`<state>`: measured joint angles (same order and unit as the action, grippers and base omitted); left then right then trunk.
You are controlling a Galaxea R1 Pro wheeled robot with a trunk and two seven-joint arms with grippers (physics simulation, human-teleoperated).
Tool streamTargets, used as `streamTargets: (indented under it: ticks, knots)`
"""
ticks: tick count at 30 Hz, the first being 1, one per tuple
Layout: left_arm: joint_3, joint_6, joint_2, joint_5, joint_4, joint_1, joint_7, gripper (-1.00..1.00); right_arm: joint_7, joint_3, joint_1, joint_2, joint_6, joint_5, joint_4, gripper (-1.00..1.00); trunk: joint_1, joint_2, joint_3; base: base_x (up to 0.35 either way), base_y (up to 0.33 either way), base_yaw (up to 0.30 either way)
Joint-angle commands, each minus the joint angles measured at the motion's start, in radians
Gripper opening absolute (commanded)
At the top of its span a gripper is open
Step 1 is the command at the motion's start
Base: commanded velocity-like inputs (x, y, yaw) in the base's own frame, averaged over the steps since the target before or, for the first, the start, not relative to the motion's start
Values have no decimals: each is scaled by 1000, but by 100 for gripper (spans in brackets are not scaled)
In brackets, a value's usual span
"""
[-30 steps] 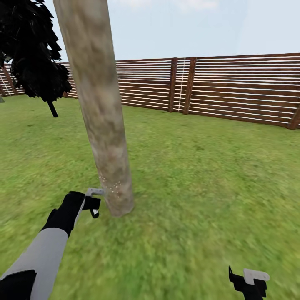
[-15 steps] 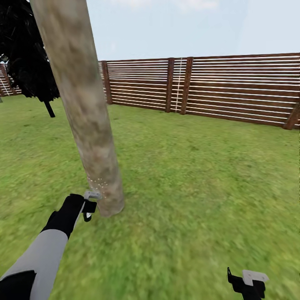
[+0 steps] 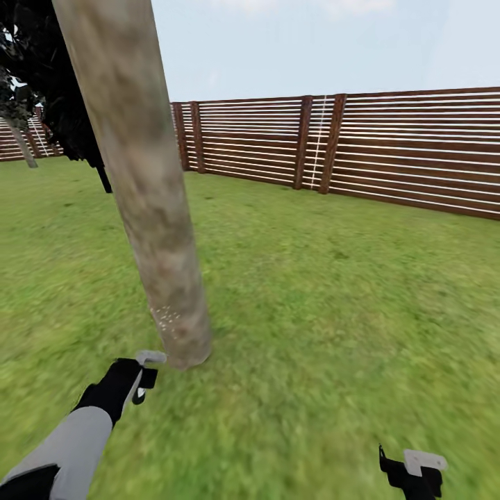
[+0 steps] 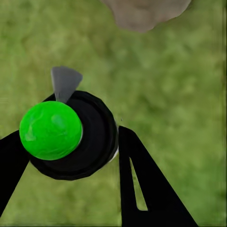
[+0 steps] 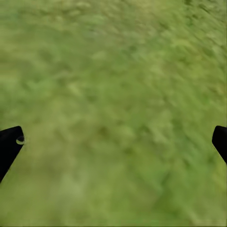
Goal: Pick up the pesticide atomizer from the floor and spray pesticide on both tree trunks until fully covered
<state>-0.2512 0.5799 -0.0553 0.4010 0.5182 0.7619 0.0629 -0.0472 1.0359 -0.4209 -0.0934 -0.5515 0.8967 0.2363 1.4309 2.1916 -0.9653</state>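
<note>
Clamped in the left gripper [image 4: 71,142]: the pesticide atomizer [image 4: 71,137], a round black body with a bright green cap on top, one black finger [image 4: 142,179] pressed against its side and the other against the opposite side. Thin grey spray head [image 3: 151,357] aimed at the foot of the tree trunk [image 3: 149,187], just beside it (contact or a small gap: cannot tell). A patch of pale specks [image 3: 167,318] low on the trunk, above the nozzle. Contents of the bottle hidden.

One thick mottled grey-beige trunk, leaning slightly, rising from the lawn [image 3: 326,305]. Behind the trunk, a dark-foliaged tree [image 3: 48,76], and further off one thinner pale trunk [image 3: 24,149] near the fence. Brown horizontal-slat fence [image 3: 389,149] well behind the trunk, running across the far edge of the grass.

Right gripper [image 3: 411,473] well apart from the trunk, low over the grass, spread wide with bare lawn between the tips [image 5: 9,146].
</note>
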Motion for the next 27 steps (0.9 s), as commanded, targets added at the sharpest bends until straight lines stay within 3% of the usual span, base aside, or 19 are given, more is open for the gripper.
streamTargets:
  ticks: [1,2,4,11,22,27]
  knots:
    - [-6,3,15,15,-5,1,3,-100,-5,6,-1,-1,-4,11,-2,100,0,0,-1,334,-4,18]
    - [-8,3,39,14,-10,1,0,-100,-5,6,-1,-2,-4,11,-2,100,0,0,-1,293,-110,4]
    - [-10,3,44,13,-12,1,-1,-100,-5,6,-1,-2,-4,10,-2,100,0,0,-1,238,-170,1]
    - [-10,2,31,7,-28,-3,-3,-100,-3,6,-1,-1,-4,10,-1,100,0,0,-1,150,-225,6]
    - [-10,-2,45,4,-30,-10,-3,-100,-3,6,-1,-1,-4,10,0,100,0,0,-1,2,-21,257]
    - [-10,-3,51,2,-29,-10,-3,-100,-3,6,-1,0,-4,10,0,100,0,0,-1,-109,-224,32]
